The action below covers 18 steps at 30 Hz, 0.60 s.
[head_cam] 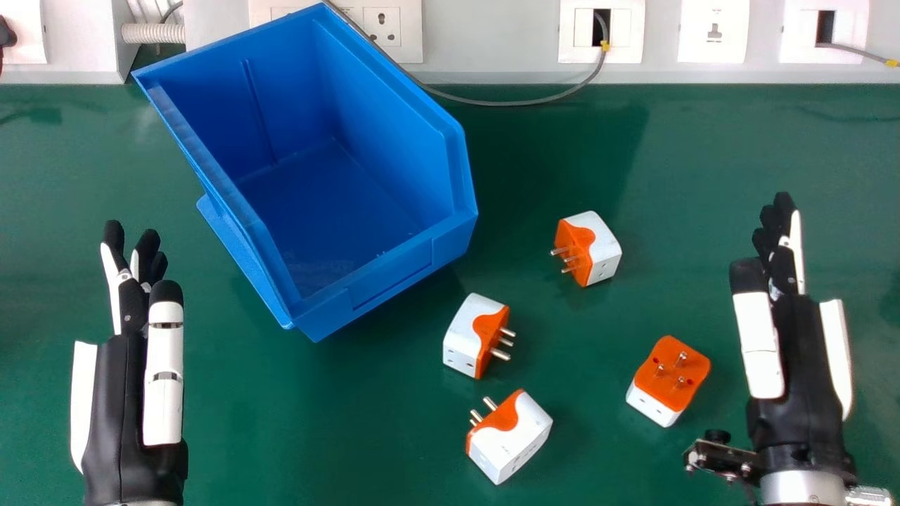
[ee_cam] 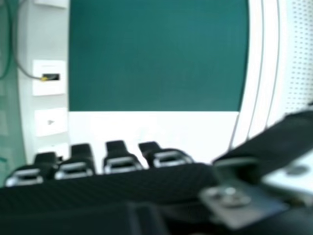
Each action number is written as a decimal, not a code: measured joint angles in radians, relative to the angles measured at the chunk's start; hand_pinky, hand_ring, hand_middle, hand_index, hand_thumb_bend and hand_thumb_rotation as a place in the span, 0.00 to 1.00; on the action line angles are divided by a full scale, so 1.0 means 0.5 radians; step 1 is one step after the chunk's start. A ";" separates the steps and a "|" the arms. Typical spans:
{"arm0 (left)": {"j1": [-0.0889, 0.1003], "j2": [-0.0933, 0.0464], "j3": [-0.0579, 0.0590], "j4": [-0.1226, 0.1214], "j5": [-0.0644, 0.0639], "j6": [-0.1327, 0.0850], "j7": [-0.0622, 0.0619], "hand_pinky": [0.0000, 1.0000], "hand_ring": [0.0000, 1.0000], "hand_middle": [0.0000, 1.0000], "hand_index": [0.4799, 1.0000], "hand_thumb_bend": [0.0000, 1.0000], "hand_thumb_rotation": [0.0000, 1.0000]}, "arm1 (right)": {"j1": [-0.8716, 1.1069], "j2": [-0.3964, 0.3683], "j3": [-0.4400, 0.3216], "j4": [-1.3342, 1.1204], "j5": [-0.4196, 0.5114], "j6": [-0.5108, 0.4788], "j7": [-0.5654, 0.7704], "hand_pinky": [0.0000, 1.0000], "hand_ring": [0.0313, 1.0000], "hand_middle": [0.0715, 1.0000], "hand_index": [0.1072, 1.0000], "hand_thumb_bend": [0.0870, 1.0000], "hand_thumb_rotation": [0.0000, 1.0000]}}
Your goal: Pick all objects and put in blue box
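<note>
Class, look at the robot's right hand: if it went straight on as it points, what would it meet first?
Probably the pale socket strip beyond the green table. Nothing else stands in line with the right hand, though its height and tilt are unclear.

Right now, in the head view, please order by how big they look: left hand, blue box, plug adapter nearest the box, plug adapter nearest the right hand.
Blue box
Left hand
Adapter nearest the box and adapter nearest the right hand: look too alike to rank
</note>
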 measured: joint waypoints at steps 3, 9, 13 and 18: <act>0.001 -0.008 -0.004 -0.025 -0.027 0.014 -0.009 1.00 1.00 1.00 1.00 0.14 1.00 | 0.000 -0.003 -0.004 0.000 0.000 0.000 0.001 1.00 1.00 1.00 1.00 0.57 1.00; -0.001 -0.026 -0.004 -0.046 -0.034 0.041 -0.014 1.00 1.00 1.00 1.00 0.10 1.00 | 0.000 -0.004 -0.022 -0.026 0.002 0.047 0.000 1.00 1.00 1.00 1.00 0.59 1.00; -0.003 -0.027 -0.004 -0.046 -0.026 0.041 -0.015 1.00 1.00 1.00 1.00 0.13 1.00 | 0.000 -0.006 -0.033 -0.029 -0.002 0.047 -0.001 1.00 1.00 1.00 1.00 0.59 1.00; -0.004 -0.037 -0.004 -0.046 -0.020 0.041 -0.011 1.00 1.00 1.00 1.00 0.10 1.00 | -0.001 -0.011 -0.037 -0.038 -0.029 0.069 -0.004 1.00 1.00 1.00 1.00 0.56 1.00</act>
